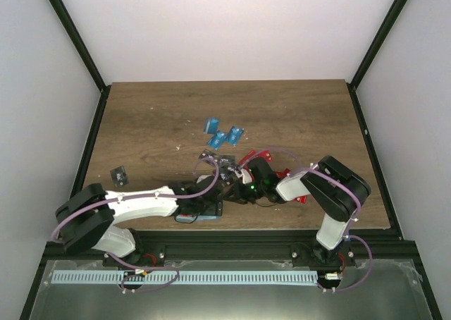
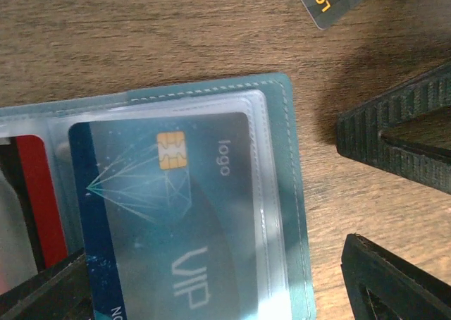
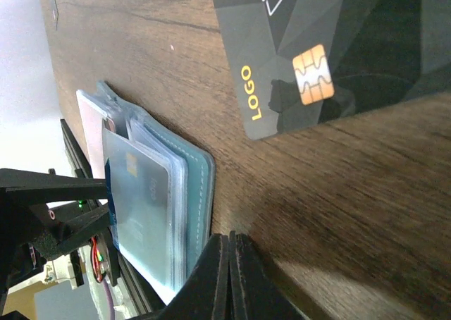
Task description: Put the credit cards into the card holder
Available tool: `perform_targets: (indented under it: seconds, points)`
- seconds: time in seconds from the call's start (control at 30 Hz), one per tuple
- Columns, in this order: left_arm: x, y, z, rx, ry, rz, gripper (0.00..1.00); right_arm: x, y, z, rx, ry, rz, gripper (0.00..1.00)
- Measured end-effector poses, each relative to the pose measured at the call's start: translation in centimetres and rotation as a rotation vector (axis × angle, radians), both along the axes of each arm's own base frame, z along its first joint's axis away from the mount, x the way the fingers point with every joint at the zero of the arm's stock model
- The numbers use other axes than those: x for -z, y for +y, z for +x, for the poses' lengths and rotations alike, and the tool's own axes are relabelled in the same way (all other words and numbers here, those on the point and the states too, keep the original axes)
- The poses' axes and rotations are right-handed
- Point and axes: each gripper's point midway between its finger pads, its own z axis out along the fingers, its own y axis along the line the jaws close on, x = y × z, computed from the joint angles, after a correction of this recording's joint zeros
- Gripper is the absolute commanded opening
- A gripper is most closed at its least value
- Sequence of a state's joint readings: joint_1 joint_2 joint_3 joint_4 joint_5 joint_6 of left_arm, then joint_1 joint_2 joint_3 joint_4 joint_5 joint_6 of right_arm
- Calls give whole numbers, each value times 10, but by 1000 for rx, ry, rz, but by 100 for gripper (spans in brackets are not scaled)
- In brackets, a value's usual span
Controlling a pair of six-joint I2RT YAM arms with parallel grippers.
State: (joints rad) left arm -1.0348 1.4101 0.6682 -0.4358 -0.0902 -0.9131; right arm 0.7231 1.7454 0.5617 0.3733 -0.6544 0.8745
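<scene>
The left gripper (image 2: 211, 271) has black fingers (image 2: 394, 281) spread wide over the flat, stitched teal card holder (image 2: 285, 144) on the wood table (image 2: 141, 31). A blue card (image 2: 169, 214) sits in its clear pocket. The right gripper (image 3: 229, 263) has its fingers pressed together.

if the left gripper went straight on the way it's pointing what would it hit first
Probably the holder: the open jaws of the left gripper are right above it, its blue card between the fingers. Their height is unclear, so they might straddle the edge instead.
</scene>
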Motion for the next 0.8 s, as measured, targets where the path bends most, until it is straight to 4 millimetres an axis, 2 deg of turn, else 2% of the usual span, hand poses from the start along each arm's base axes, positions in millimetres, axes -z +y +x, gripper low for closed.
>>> perform_targets:
  seconds: [0.37,0.5,0.6,0.7,0.8]
  points:
    - [8,-24,1,32,-42,175,90,0,-8,-12,-7,13,-7,1]
    - [5,-27,-1,43,-44,163,99,-1,-14,-17,-3,18,-24,1]
    - [-12,-30,-1,56,-58,119,100,-1,-20,-21,6,17,-42,5]
    - [-47,-33,1,62,-99,19,100,-2,-29,-26,17,8,-59,11]
    - [-69,-23,5,41,-137,-33,100,-8,-38,-32,28,-13,-65,13]
